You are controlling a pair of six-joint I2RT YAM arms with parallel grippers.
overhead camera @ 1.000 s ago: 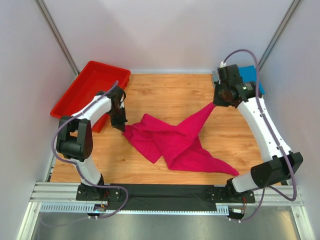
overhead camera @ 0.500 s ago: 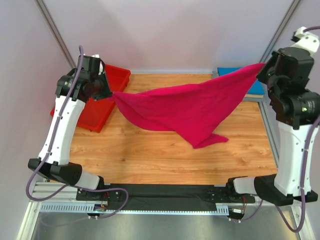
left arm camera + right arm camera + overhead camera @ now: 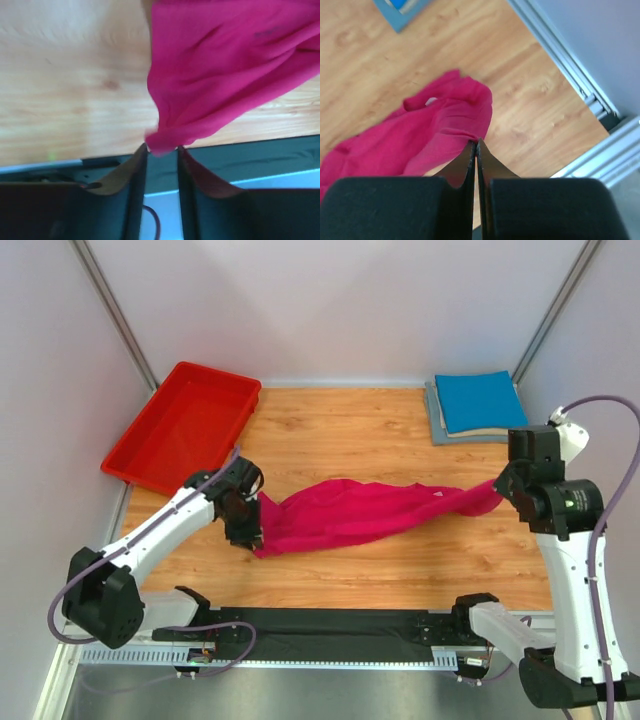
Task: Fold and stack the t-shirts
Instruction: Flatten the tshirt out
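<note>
Soft matt cloth shirt (image 3: 350,520), wood-grain table (image 3: 340,430)

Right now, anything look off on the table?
The magenta t-shirt lies twisted into a rumpled strip between the grippers, not flat. The right gripper pinches one end; the left gripper has its jaws parted around the other corner. Nothing else odd.

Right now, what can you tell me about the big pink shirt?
The pink shirt is soft, plain magenta cloth, not folded, stretched into a long wrinkly band across the wooden table. Its middle lies rumpled on the wood. The right hand pinches one end tight. The other end sits between the parted fingers of the left hand, near the front edge. It does not touch the folded shirts at the back.
</note>
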